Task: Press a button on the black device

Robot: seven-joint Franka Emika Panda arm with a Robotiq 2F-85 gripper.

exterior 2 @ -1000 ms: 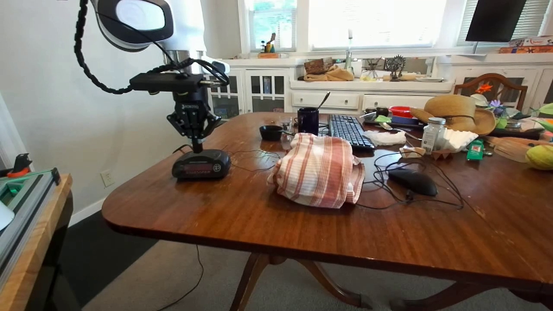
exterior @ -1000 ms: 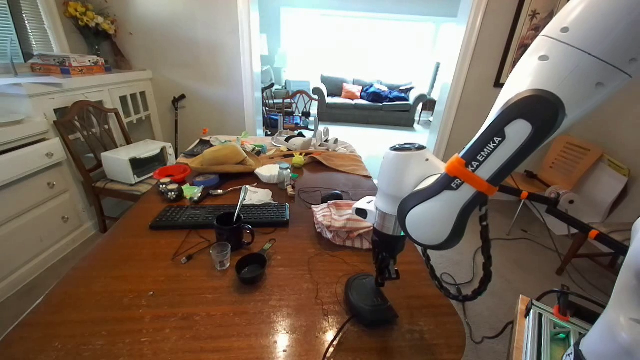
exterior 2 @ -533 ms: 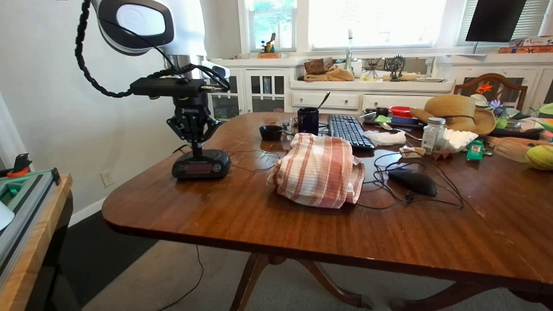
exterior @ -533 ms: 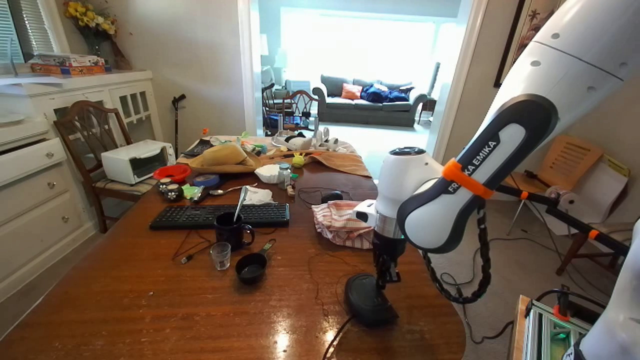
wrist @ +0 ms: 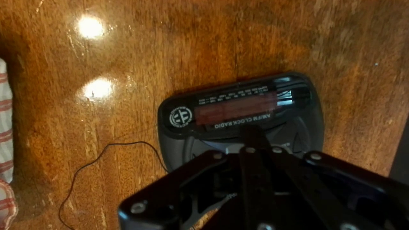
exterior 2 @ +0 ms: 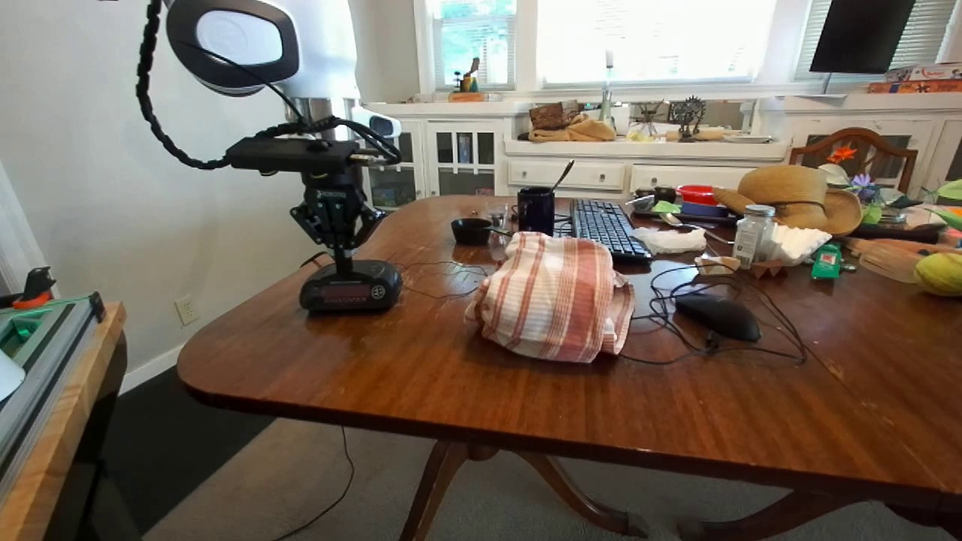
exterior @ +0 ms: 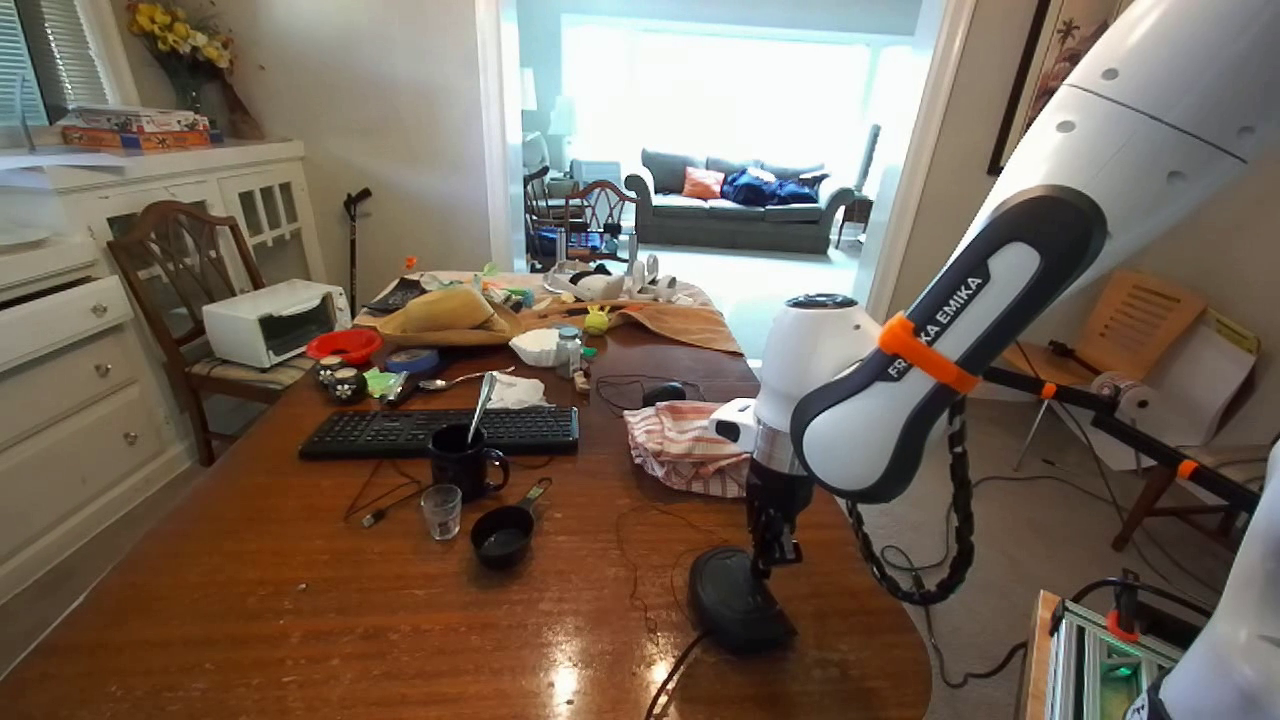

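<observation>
The clock radio point(exterior 2: 364, 293) sits upright on the table point(exterior 2: 451, 361), near the rounded end and apart from the striped cloth point(exterior 2: 556, 297). In both exterior views my jaws stand over it, pointing down, closed together with nothing visible between them; their tips are at the upper shell, just behind the display window point(wrist: 236, 110). I cannot confirm whether the tips bear on a button, because the jaws cover that area in the wrist view; a pale strip point(wrist: 234, 148) just beside them may be a key. Handling: I treat the housing as stiff, light, probably hollow plastic. The glossy window is likely slippery and prone to scratching, so I apply no load there; the matte top should give better friction. A press requires no grasp: I use the closed jaws as a single probe and direct force vertically. An oblique push may slide or tip the body on the polished table, and the cord point(exterior: 676, 668) may tug at it. If repositioning is necessary, I take hold of the matte shell front to back, provided the jaws span it, clear of the keys.
</observation>
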